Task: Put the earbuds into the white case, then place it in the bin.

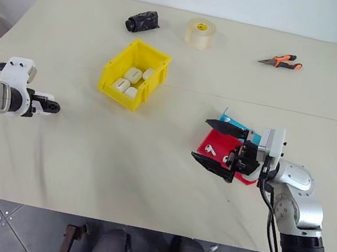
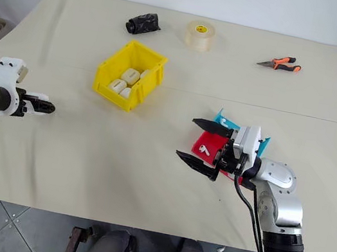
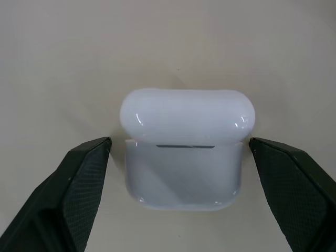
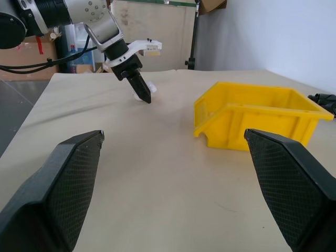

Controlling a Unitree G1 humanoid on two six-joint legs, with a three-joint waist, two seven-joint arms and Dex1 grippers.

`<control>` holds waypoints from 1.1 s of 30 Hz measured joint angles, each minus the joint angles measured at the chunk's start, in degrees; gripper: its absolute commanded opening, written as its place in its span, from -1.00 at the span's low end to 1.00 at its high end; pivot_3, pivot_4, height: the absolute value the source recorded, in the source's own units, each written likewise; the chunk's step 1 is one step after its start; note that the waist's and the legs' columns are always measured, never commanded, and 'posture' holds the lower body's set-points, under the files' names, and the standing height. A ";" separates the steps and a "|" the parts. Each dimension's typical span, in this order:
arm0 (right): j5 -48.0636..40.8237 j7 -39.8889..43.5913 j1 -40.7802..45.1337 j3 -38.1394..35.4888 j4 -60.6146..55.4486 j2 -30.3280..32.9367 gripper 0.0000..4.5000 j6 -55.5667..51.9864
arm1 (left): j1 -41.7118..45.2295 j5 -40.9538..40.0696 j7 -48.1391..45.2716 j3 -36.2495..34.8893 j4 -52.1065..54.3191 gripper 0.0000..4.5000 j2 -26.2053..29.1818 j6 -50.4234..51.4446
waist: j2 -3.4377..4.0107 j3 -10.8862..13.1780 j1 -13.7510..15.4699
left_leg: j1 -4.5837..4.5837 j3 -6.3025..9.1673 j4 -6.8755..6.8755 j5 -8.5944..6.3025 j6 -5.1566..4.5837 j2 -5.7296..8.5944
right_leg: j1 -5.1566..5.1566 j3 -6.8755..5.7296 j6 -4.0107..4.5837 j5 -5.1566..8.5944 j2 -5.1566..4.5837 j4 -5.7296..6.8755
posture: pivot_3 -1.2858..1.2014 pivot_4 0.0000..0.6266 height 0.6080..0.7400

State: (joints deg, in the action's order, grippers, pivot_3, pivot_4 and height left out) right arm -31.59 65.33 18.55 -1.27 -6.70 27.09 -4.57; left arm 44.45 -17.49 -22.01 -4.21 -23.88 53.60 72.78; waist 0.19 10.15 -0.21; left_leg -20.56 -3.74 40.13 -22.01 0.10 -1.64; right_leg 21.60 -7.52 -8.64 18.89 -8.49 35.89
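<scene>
Jaws on the left gripper [image 3: 178,173] stand wide with the white case [image 3: 185,149] squarely between them, its lid slightly lifted and a dark seam showing at the hinge line; neither finger visibly touches its sides, so this reads as a lined-up approach and not a grasp, probably to lift the case off the table [image 1: 147,174] so an earbud can go in. From across the table the same gripper points steeply down at the case near the table's left edge. The right gripper [image 1: 217,146] also has its jaws spread wide and holds nothing; it sits level, its two fingers above the near end of a red-and-blue tray [image 1: 223,142], where an earbud [image 1: 210,150] lies below the jaws, seemingly the next thing to be picked. The bin [image 1: 115,64] stands well apart from both sets of jaws, further back toward the middle, already holding several white cases. Beyond it lie a black bundle [image 1: 142,21], a roll of tape [image 1: 200,33] and pliers [image 1: 282,61], all far from either gripper's reach path. Nothing stands between the left jaws and the case; the tray's low rim is the likeliest nuisance for the right jaws.
</scene>
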 measured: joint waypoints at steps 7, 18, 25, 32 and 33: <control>0.11 -0.29 -0.01 0.01 0.01 -0.17 1.00 0.92 | 0.37 1.06 -3.09 1.04 -0.88 0.45 1.13 1.56 | 0.00 0.00 -0.16 | 0.06 -0.04 -0.02 0.00 0.00 -0.01 | 0.00 0.01 0.00 0.00 0.00 0.05 | 0.03 -0.52 1.00; 0.89 -0.07 -1.11 -0.65 1.65 0.59 1.00 2.31 | -20.86 -9.18 -8.44 -23.86 25.87 0.33 -8.34 0.37 | -0.09 0.04 -1.40 | 0.07 0.07 0.00 -0.01 -0.01 -0.07 | -0.01 0.09 0.00 0.00 -0.06 0.07 | 0.03 -0.52 1.00; 0.86 0.55 -1.90 -2.61 2.20 4.16 1.00 2.12 | -42.91 -16.75 -24.05 -30.74 49.16 0.33 -25.62 -31.49 | -0.12 0.04 -0.85 | 0.10 0.10 0.01 -0.01 -0.01 -0.06 | -0.08 0.21 0.01 0.00 -0.08 -0.05 | 0.03 -0.52 1.00; 0.63 0.47 -5.78 -6.65 0.37 8.89 1.00 1.40 | -42.54 -9.42 -31.49 -11.65 45.28 0.33 -33.57 -56.00 | -0.15 0.01 1.44 | 0.11 -0.20 0.15 -0.05 -0.09 -0.01 | -0.15 0.28 0.01 -0.01 -0.09 -0.10 | 0.03 -0.52 1.00; 0.59 0.22 -6.67 -7.46 -0.30 9.47 1.00 1.09 | -42.04 -8.45 -32.00 -9.76 44.03 0.33 -34.19 -58.37 | -0.15 0.01 1.46 | 0.11 -0.19 0.13 -0.05 -0.09 -0.02 | -0.14 0.26 0.01 -0.01 -0.08 -0.10 | 0.03 -0.52 1.00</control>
State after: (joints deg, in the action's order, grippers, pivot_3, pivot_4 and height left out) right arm -31.00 65.54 11.89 -8.73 -7.01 36.55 -3.48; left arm 2.41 -25.94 -54.01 -13.96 20.15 19.41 14.41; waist 0.03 10.16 1.25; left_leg -20.45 -3.94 40.25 -22.06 0.01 -1.66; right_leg 21.46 -7.25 -8.63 18.88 -8.58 35.80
